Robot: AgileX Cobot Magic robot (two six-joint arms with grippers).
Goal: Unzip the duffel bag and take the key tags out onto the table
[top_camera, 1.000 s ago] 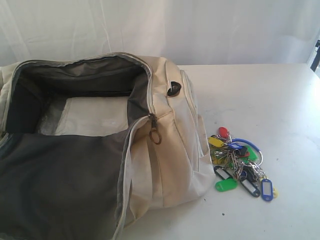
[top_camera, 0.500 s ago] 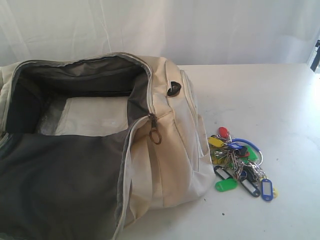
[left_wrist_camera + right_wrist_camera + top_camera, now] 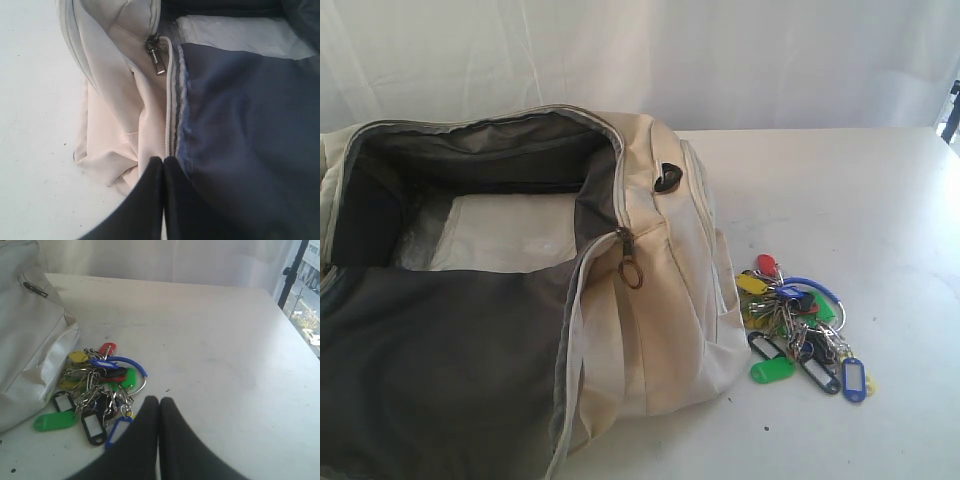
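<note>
Jaws both pinched fully closed w/ nothing held; duffel bag (image 3: 660, 300) lies unzipped at frame left, key tags (image 3: 798, 325) on desk (image 3: 860, 200) lower right just beside it, so task looks done, next: pull clear.

Cream fabric duffel bag (image 3: 665, 290) at left of the frame, dark grey inside; bunch of plastic key tags (image 3: 798, 330) at lower right red, yellow, green, blue and black; flat tabletop (image 3: 840, 190) plain white, few dark specks

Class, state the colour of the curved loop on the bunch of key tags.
Blue; the loop shows best in the right wrist view.
</note>
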